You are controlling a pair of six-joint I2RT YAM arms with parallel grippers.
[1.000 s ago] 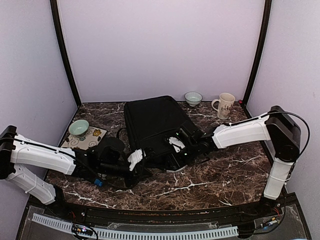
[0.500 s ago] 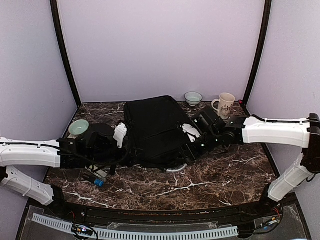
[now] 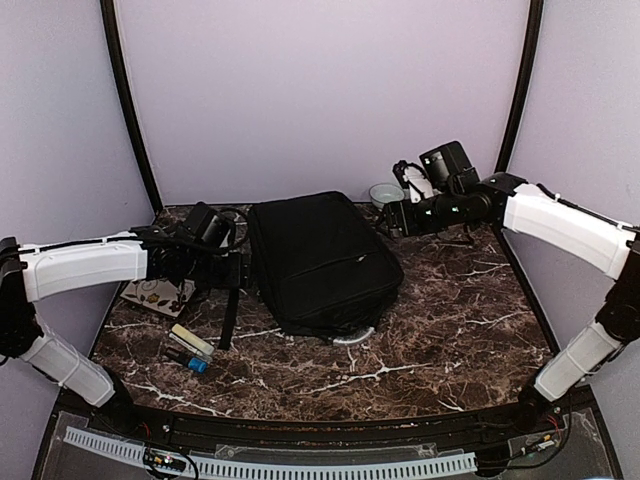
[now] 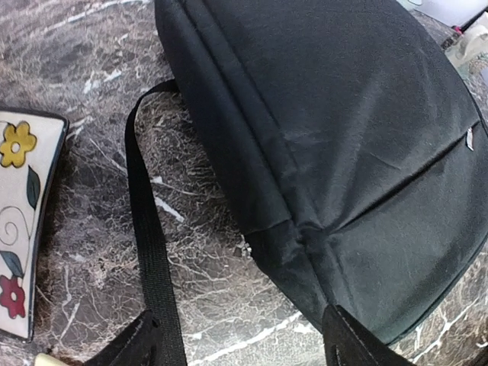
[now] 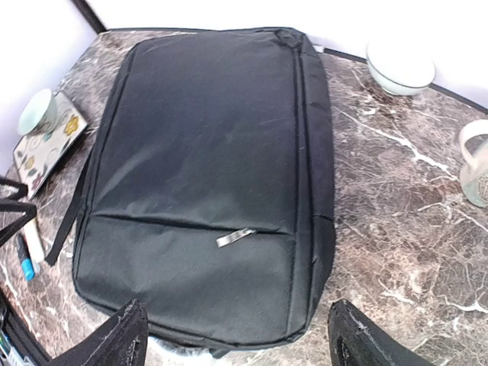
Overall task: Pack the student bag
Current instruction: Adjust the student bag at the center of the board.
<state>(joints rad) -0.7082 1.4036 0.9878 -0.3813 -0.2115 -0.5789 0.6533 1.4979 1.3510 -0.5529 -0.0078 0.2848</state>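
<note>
The student bag [image 3: 320,262] lies flat in the middle of the marble table, black and zipped shut, with a silver zipper pull [image 5: 235,237] on its front pocket. One long black strap [image 4: 145,221] trails off its left side. My left gripper [image 3: 233,270] hovers by the bag's left edge. It is open, with the strap and the bag's corner [image 4: 343,137] showing between its fingers and nothing held [image 4: 242,339]. My right gripper [image 3: 393,220] hangs raised over the bag's far right corner. It is open and empty above the bag [image 5: 206,168], with its fingers wide apart [image 5: 240,328].
A flowered tray [image 4: 19,221] and a teal bowl [image 5: 36,112] sit to the left. Markers [image 3: 190,345] lie at the front left. A white bowl [image 5: 400,67] and a mug [image 5: 476,164] stand at the back right. Something white [image 3: 352,338] peeks from under the bag's near edge.
Both arms have pulled away from the bag's near end. The left gripper went from shut to open and moved back left. The right gripper rose toward the back right and opened wider.
</note>
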